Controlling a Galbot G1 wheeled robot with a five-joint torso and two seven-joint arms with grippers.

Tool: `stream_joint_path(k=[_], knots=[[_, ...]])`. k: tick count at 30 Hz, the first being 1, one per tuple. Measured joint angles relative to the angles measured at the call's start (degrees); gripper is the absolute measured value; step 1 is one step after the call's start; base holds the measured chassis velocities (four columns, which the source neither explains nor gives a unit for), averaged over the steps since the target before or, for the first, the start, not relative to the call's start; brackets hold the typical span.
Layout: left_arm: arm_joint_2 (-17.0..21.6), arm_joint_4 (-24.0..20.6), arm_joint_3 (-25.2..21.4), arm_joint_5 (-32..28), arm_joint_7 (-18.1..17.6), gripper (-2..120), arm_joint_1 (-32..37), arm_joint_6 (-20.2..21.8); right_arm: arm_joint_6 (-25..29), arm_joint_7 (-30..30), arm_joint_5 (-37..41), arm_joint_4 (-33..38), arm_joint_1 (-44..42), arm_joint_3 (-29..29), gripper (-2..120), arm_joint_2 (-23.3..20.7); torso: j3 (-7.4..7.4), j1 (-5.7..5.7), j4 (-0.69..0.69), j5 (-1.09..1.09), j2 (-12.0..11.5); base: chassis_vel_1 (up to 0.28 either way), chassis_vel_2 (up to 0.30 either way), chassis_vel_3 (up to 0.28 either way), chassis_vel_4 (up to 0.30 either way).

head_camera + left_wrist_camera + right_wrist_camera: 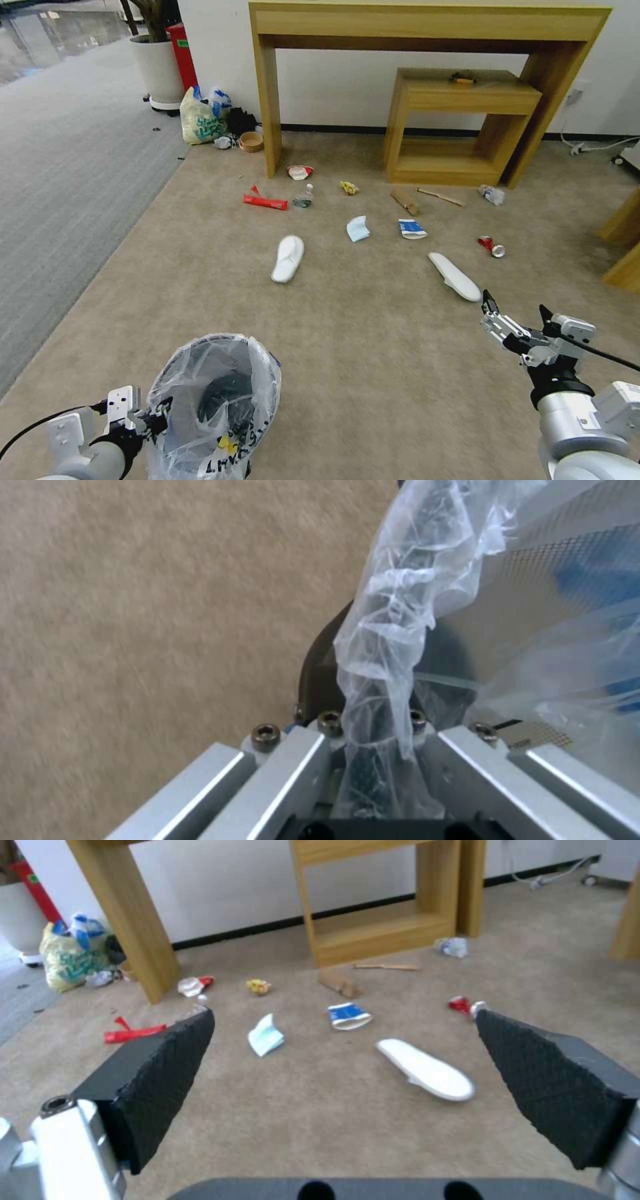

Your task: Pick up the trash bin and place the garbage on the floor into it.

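1. Trash bin [217, 407]: small, round, black, clear crinkly liner w/ dark print; upright, near-left on the floor [373, 373], beige carpet.
2. Garbage: two white slippers [288, 259] [454, 276], red can [492, 246], red wrapper [265, 201], blue mask [357, 229], carton [412, 229], all scattered well apart from bin.

Close on the trash bin [333, 670]: dark curved rim edge, crinkly clear liner bunched over it and hanging down between the metal fingers [293, 775] of the left gripper [373, 760]. Clamped on rim and plastic together. Fine mesh wall with blue showing through the liner. Beige carpet floor [133, 630] alongside.
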Motion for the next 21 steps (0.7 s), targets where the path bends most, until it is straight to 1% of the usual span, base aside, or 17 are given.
stream_joint_path(k=[4, 8, 9, 21], knots=[[-0.1, -0.1, 0.0, 0.0, 0.3, 0, 0.2, 0.0, 0.0, 0.0, -0.1, 0.1, -0.1, -0.1, 100, 0.1, 0.00, 0.00, -0.01, -0.02, 0.0, -0.074, 0.279, 0.073, -0.283], [-0.2, -0.1, -0.1, 0.1, 0.3, 0, 0.2, 0.0, 0.0, 0.0, -0.2, 0.1, -0.1, 0.0, 100, 0.1, 0.00, 0.00, 0.00, 0.02, 0.0, -0.050, 0.280, 0.062, -0.294], [-0.2, -0.1, -0.1, 0.1, 0.5, 0, 0.2, 0.0, 0.0, 0.0, -0.2, 0.1, -0.2, 0.0, 100, 0.1, 0.00, 0.00, -0.01, -0.03, 0.0, -0.058, 0.309, 0.060, -0.302], [-0.4, 0.0, -0.2, 0.1, 0.7, 0, 0.3, 0.0, 0.0, 0.0, -0.2, 0.0, -0.2, -0.2, 100, 0.2, 0.00, 0.00, 0.00, -0.01, 0.0, -0.047, 0.307, 0.047, -0.302]])
